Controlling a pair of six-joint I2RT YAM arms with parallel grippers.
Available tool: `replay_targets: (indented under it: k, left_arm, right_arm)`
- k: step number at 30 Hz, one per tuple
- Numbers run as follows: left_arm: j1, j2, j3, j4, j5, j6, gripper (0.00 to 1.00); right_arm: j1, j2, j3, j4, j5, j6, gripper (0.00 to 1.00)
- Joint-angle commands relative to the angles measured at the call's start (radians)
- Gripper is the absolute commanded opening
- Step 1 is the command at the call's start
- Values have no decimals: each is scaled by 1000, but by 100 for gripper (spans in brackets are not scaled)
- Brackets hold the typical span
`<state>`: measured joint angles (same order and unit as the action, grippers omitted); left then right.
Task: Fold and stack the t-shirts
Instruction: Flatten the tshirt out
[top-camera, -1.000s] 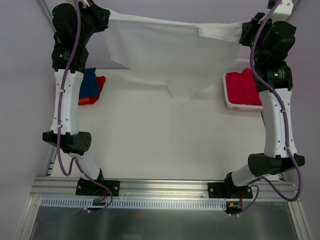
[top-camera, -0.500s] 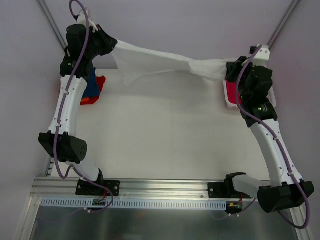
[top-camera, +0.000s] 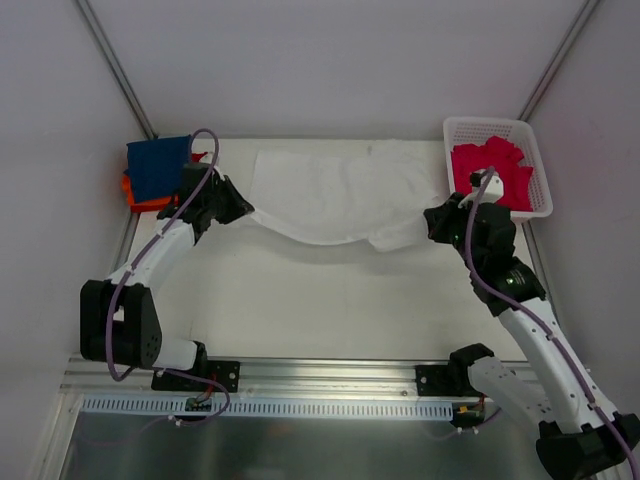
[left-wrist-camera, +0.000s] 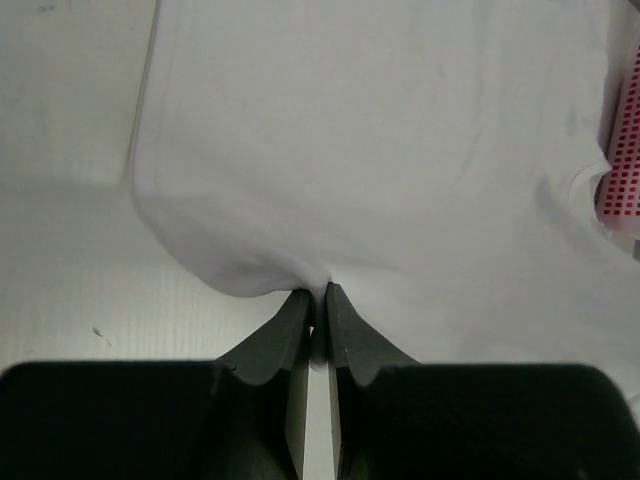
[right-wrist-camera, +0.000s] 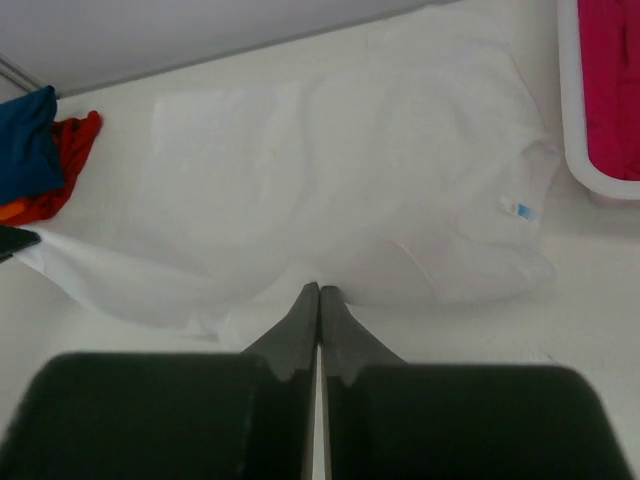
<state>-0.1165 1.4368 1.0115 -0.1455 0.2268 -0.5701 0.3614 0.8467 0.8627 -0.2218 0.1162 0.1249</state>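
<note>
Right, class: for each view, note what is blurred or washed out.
Top external: sharp, even light, white shirt fades into the table. Left wrist: left gripper dark, soft-edged. Right wrist: right gripper blurred, label clear.

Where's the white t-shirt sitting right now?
In the top view the white t-shirt lies partly on the far middle of the table, between the navy t-shirt on the left and the white basket on the right.

White t-shirt (top-camera: 335, 190) — hanging stretched in air before — now lies partly on table (top-camera: 330, 300), near edge still held up.
</note>
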Motion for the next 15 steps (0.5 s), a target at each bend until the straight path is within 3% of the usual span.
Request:
replay_targets:
  k: [1,8,15]
  left_arm:
    - [-32,-166,-68,113,0,-48,0]
    - [-72,-372,-215,66,-12,-86,0]
    - [-75,-426,-278,18,17,-89,0]
  right_arm:
    - [13,-89,24,-50,34,42,0]
    - [25,-167,42,-191,30,100,0]
    - [27,-175,38,-286,-24,133,0]
